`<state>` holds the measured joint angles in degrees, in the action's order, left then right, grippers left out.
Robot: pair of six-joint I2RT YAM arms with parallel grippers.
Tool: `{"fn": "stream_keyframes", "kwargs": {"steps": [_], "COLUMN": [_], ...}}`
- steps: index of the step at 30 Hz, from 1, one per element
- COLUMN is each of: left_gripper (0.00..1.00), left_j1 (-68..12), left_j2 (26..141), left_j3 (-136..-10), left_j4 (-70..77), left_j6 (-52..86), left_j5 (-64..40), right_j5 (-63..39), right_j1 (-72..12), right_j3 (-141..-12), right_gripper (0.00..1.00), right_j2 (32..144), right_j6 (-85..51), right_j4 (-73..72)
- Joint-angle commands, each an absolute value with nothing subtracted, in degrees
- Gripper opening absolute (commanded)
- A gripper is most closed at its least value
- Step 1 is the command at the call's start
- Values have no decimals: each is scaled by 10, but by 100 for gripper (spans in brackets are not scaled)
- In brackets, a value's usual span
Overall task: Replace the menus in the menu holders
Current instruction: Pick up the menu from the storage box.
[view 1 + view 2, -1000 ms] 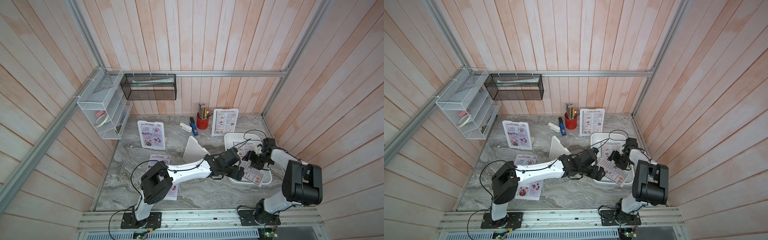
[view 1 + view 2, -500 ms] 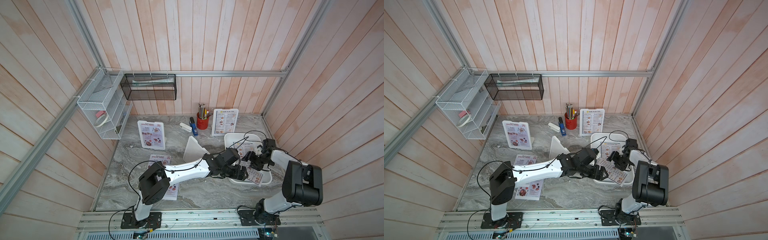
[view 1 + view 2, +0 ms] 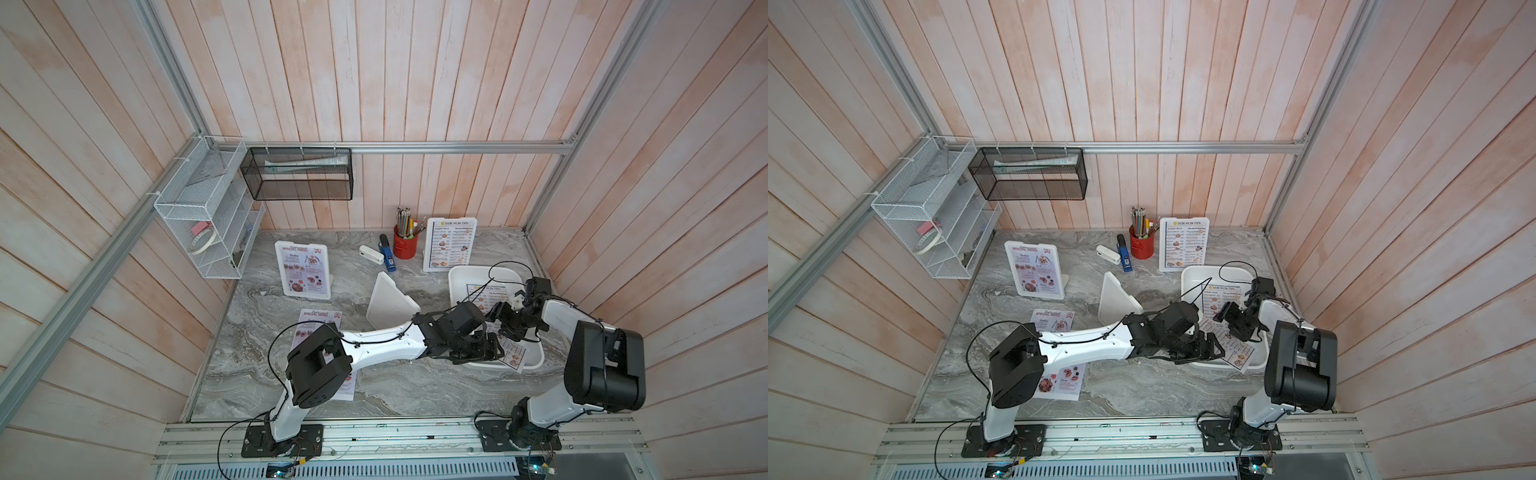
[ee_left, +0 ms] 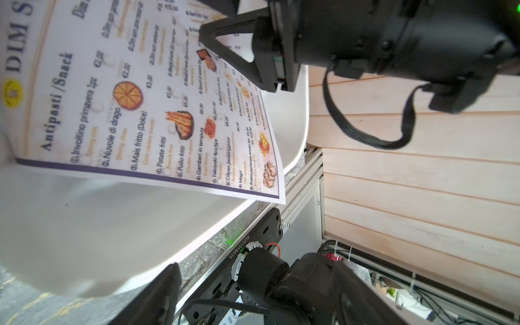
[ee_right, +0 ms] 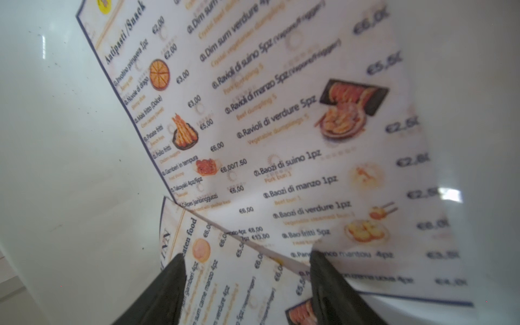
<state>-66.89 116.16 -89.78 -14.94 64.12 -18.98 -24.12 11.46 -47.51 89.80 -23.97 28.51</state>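
Two blue-bordered Dim Sum Inn menus (image 5: 281,126) lie overlapped in a white tray (image 3: 461,276), one corner (image 3: 515,357) hanging over its near rim. My right gripper (image 5: 247,270) stands open just above them, straddling a sheet edge. My left gripper (image 3: 484,351) is open at the tray's near rim, holding nothing. One menu holder (image 3: 302,270) shows a Special Menu, another (image 3: 450,244) a Dim Sum Inn sheet, and a third (image 3: 390,305) stands turned away. Loose Special Menu sheets (image 3: 318,328) lie under the left arm.
A red pencil cup (image 3: 404,245), a blue stapler (image 3: 388,257) and a small white device (image 3: 371,254) stand at the back. A white wire shelf (image 3: 203,216) and a black mesh basket (image 3: 297,174) hang on the walls.
The left arm has shifted slightly by the tray's near rim. The right gripper has stayed still over the sheets.
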Motion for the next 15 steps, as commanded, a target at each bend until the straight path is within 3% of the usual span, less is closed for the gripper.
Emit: {"fn": "stream_keyframes", "kwargs": {"steps": [1, 6, 15], "left_gripper": [78, 69, 68], "left_j1": [-670, -669, -664], "left_j2": [1186, 1202, 1224], "left_j3": [-894, -899, -902], "left_j4": [-126, -123, -139], "left_j6": [690, 710, 735], "left_j5": [-176, -171, -149], "right_j5": [-247, -248, -253], "right_j1": [115, 118, 119], "right_j3": [-461, -466, -471], "right_gripper": [71, 71, 71], "right_j2": [918, 923, 923], "right_j6": [-242, -237, -236], "right_j4": [280, 282, 284]}}
